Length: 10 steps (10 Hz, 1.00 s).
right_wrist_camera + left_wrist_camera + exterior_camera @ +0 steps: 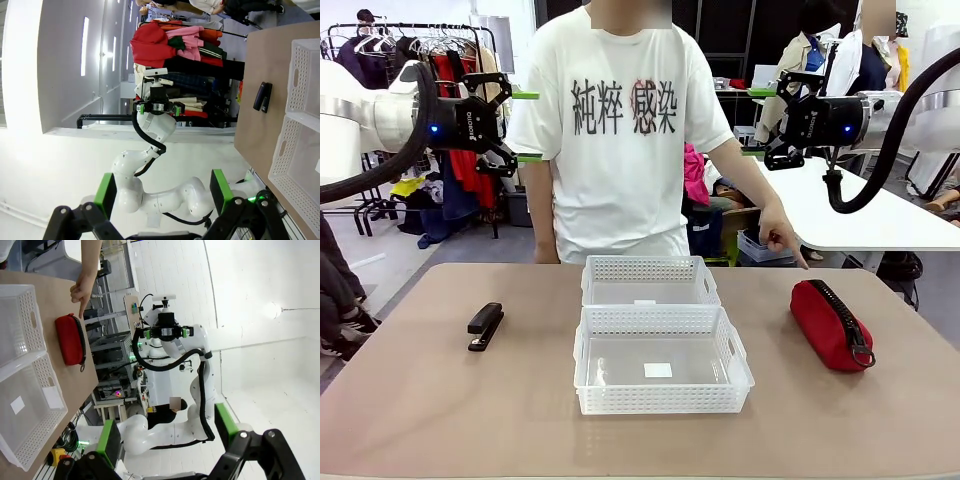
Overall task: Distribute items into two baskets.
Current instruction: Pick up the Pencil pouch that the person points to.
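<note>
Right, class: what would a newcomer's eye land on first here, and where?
The red zip pouch at the right of the table, with the person's hand pointing toward it. Mid-table stand the far basket and near basket, a black stapler to their left. Above, the left gripper and right gripper hang open.

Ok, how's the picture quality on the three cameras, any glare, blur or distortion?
Front view: even light, sharp, faint shadows beside the red pouch and stapler. Left wrist view: rolled sideways, white wall washed out. Right wrist view: also sideways, light strips blown out.
</note>
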Each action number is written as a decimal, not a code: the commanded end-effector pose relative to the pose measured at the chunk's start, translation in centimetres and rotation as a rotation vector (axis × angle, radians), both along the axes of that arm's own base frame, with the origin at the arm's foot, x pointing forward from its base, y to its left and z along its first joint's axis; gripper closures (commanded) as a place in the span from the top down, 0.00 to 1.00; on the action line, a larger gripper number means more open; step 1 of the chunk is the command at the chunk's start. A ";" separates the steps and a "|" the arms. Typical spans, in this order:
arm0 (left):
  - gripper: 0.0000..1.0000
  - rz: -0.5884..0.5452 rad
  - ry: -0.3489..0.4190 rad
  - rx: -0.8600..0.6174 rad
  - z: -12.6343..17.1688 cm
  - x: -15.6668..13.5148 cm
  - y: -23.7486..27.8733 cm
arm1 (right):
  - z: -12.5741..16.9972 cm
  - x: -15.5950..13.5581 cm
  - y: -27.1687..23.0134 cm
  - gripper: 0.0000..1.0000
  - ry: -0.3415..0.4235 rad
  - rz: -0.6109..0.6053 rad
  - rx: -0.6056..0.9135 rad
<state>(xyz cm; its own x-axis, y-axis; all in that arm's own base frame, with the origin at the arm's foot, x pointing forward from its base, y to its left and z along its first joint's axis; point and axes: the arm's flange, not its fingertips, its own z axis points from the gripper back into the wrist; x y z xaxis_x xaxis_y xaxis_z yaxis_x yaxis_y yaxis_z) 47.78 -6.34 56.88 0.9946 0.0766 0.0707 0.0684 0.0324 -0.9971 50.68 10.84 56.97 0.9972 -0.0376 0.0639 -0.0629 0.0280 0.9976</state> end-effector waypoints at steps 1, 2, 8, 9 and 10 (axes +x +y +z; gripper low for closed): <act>1.00 0.002 -0.004 -0.002 0.2 -0.1 0.1 | 0.0 0.0 0.1 1.00 0.000 0.000 0.003; 1.00 0.002 -0.004 -0.002 0.2 -0.1 0.1 | 0.0 0.0 0.1 1.00 0.000 0.000 0.003; 1.00 0.002 -0.004 -0.002 0.2 -0.1 0.1 | 0.0 0.0 0.1 1.00 0.000 0.000 0.003; 1.00 0.002 -0.004 -0.002 0.2 -0.1 0.1 | 0.0 0.0 0.1 1.00 0.000 0.000 0.003; 1.00 0.002 -0.004 -0.002 0.2 -0.1 0.1 | 0.0 0.0 0.1 1.00 0.000 0.000 0.003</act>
